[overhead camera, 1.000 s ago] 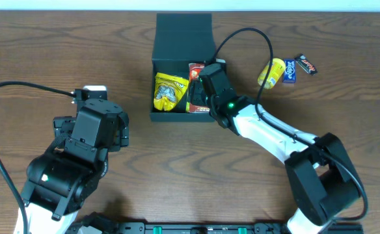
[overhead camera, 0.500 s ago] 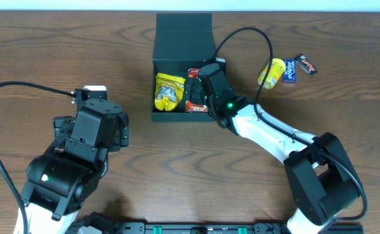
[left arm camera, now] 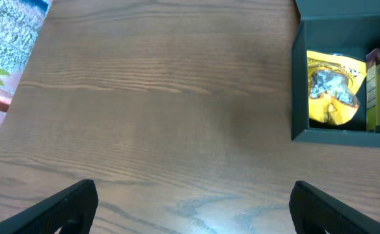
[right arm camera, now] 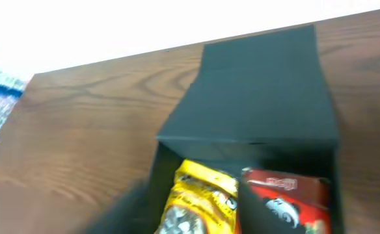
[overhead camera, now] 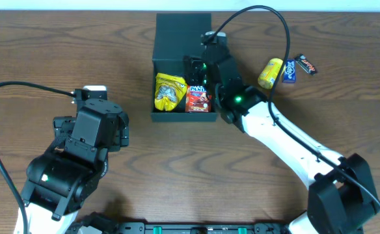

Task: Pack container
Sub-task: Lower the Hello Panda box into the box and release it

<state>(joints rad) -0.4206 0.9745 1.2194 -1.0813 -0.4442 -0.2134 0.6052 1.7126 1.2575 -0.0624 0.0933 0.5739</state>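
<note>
left pincer [left arm camera: 193, 195] spread apart; right pincer [overhead camera: 196, 67] over container [overhead camera: 183, 29], state unclear.

The left arm [overhead camera: 79, 149] is a stack of matte black, boxy housings with rounded edges and a white shell at its near end. A small green light [overhead camera: 45, 177] glows on it, a small white block [overhead camera: 95, 89] sits at its far end, and a thin black cable [overhead camera: 11, 84] loops out to its left. The left gripper [left arm camera: 195, 188] has two matte black, wedge-shaped fingers [left arm camera: 56, 208]. The right arm [overhead camera: 287, 140] has long glossy white links between black joint housings, a green light [overhead camera: 239, 99], and a thin black cable [overhead camera: 261, 7] arching above.
</note>
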